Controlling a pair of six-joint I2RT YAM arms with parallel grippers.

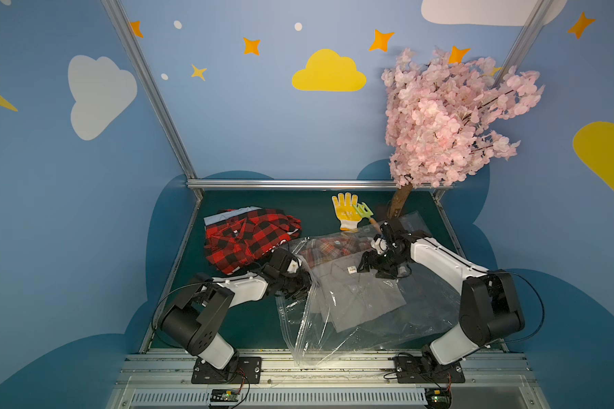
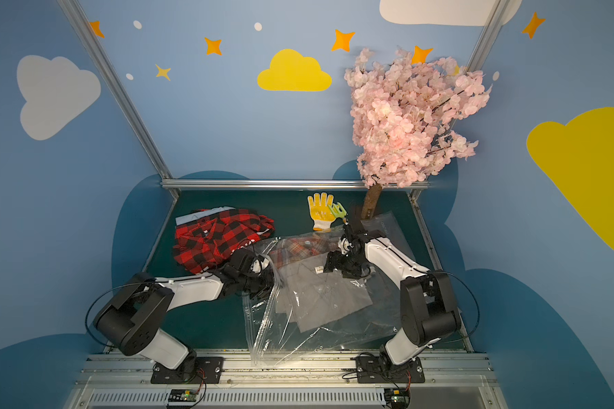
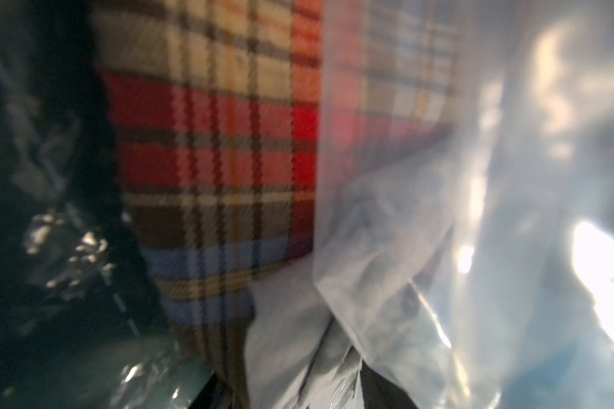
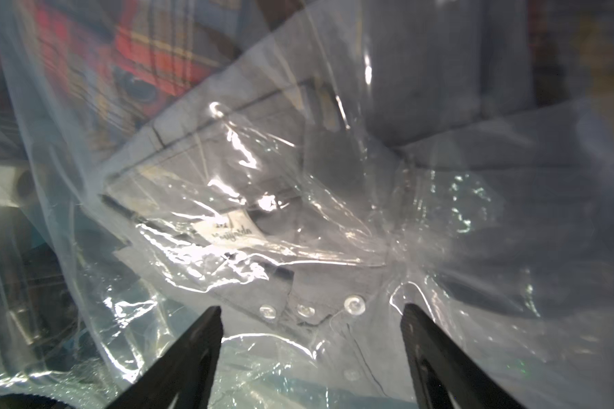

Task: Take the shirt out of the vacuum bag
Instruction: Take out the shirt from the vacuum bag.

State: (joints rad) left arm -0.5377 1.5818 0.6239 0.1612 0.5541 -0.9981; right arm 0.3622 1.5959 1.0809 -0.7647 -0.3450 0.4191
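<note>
Hiding behind the bag [image 1: 369,336], the left gripper [image 1: 300,283] shows no jaws, cannot tell; the right gripper [image 4: 311,310] is spread over the grey shirt [image 4: 327,283]

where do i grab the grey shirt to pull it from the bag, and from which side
Pinch the grey shirt's folded edge nearest the bag's open side by the left arm. Come in low and level through that mouth, probably with the left end effector, which sits at it. The shirt lies flat under the film, so a grip from above would likely catch only plastic.
</note>
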